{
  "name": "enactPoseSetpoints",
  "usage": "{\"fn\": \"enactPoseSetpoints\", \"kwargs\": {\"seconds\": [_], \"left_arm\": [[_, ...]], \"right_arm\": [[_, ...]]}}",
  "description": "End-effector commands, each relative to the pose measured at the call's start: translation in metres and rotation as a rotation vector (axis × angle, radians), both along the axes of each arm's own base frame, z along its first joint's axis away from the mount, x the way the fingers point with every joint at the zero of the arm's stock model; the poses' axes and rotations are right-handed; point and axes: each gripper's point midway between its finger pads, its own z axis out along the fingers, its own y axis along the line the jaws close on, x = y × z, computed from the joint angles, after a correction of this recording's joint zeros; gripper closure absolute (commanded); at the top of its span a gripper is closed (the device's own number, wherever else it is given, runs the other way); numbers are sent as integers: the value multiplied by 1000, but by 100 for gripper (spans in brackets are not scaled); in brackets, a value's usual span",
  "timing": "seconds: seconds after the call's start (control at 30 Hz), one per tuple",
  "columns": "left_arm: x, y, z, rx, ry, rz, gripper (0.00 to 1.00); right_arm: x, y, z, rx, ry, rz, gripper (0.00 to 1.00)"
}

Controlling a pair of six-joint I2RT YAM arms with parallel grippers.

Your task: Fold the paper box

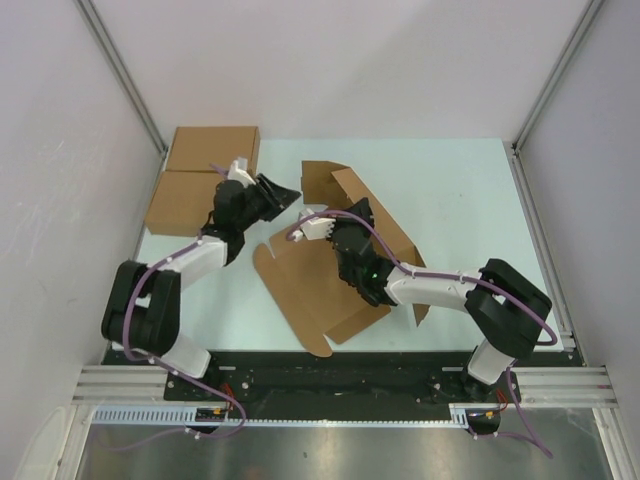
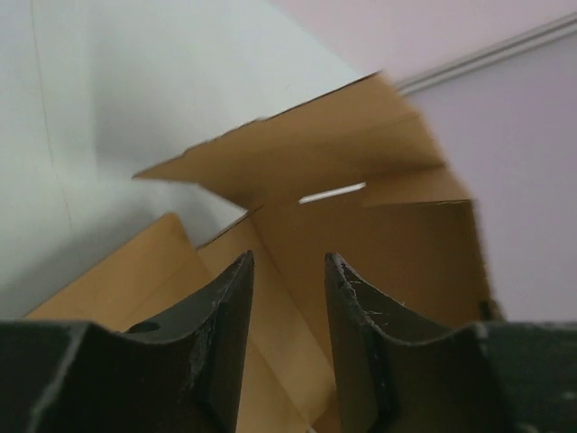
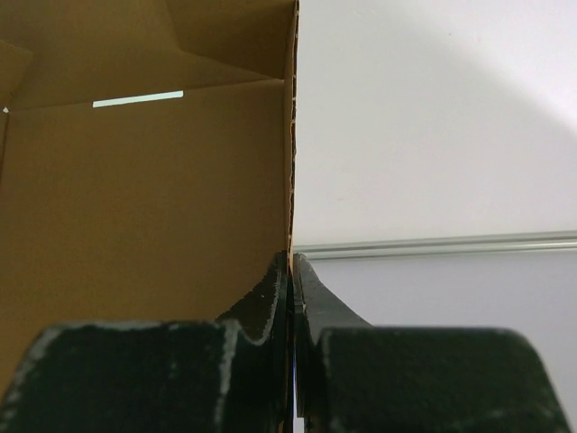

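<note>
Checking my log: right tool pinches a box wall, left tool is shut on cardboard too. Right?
No. The left wrist view shows the left tool open, gripping nothing. The right tool does pinch a wall of the box.

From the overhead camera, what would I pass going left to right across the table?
Two flat brown boxes → left gripper → half-folded paper box → right arm at the far right.
</note>
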Motion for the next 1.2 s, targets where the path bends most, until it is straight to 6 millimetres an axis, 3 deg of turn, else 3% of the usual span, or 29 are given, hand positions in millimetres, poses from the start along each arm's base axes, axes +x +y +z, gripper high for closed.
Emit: {"fn": "enactPoseSetpoints", "kwargs": {"seconds": [0.0,0.23,0.6,0.87,1.03,1.17], "left_arm": [[-5,-9,-60,21,198,-47,58],[-10,-24,-100,75,312,-78,60],[8,-7,-151,178,399,43,71],[7,6,-194,284,493,84,76],[13,2,-175,271,453,67,75],[31,1,-123,247,352,72,72]], "right_arm": [[-3,3,9,39,-23,-7,99],[-3,5,11,28,-40,-11,99],[-5,4,12,39,-39,-14,99],[-5,3,11,52,-30,-13,99],[-5,1,12,56,-27,-15,99],[-5,-1,15,60,-29,-17,99]]}}
